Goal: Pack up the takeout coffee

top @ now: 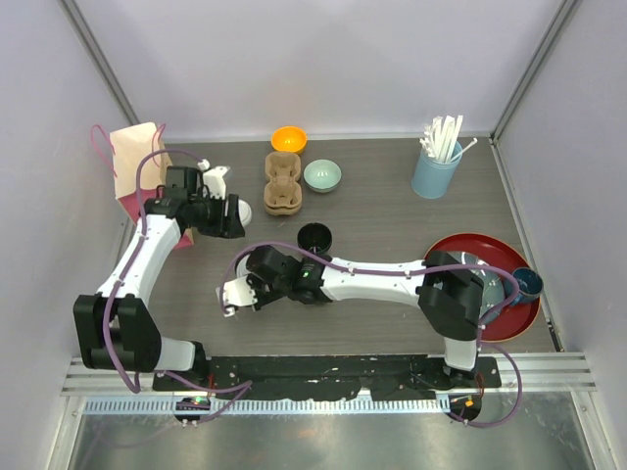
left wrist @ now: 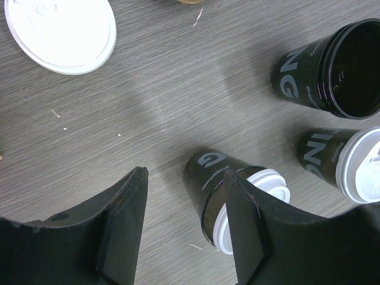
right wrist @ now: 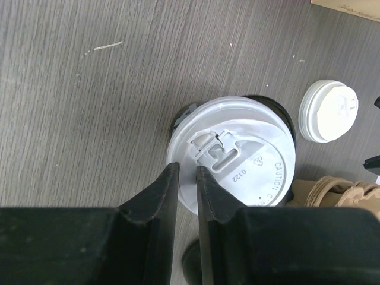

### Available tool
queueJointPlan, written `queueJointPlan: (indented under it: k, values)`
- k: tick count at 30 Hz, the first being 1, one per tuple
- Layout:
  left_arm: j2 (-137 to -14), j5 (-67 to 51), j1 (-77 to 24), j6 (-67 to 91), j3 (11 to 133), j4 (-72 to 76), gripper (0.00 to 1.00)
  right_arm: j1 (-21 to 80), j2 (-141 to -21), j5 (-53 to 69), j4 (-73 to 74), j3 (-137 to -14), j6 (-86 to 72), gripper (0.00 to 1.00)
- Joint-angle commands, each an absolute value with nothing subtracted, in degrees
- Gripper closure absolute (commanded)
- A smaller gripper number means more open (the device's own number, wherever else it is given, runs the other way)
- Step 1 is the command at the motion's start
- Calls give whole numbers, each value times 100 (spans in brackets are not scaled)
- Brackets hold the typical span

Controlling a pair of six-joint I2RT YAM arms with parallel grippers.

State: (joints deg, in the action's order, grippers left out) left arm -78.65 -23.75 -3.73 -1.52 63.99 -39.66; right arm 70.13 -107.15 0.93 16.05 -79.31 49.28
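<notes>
In the right wrist view my right gripper (right wrist: 188,169) pinches the near rim of a white lid (right wrist: 249,136). A black cup's rim (right wrist: 284,116) shows under the lid; I cannot tell whether the lid is seated on it. A small stack of white lids lies beyond. From above, the right gripper (top: 230,294) reaches left across the table. My left gripper (top: 233,217) (left wrist: 185,175) is open over a lidded black cup (left wrist: 208,178), which is partly behind its right finger. An open cup (left wrist: 344,65), a lidded cup (left wrist: 350,160) and a loose lid (left wrist: 59,29) are nearby.
A cardboard cup carrier (top: 282,183) sits mid-table, with an open black cup (top: 313,237) in front of it. An orange bowl (top: 288,139) and a pale green bowl (top: 322,175) lie behind. A pink bag (top: 132,162) stands left, a straw tumbler (top: 436,171) right. A red tray (top: 509,318) holds a blue mug (top: 526,284).
</notes>
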Motion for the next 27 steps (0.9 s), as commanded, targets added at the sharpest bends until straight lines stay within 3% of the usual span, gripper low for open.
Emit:
queueJointPlan:
  k: [1,12,27]
  values:
    - [-7901,-2522,-369,-193,6381,-3850,43,7058,-10600,53,1617,-8156,4913,78]
    - [-8130,-2497,-369,-351,6434,-3964,45,7049,-10635,97,2039,-8499,4790,93]
    - [-8332,-1618,-343,-466,6337,-3700,78,7005,-10099,422,2645,-8816,4412,99]
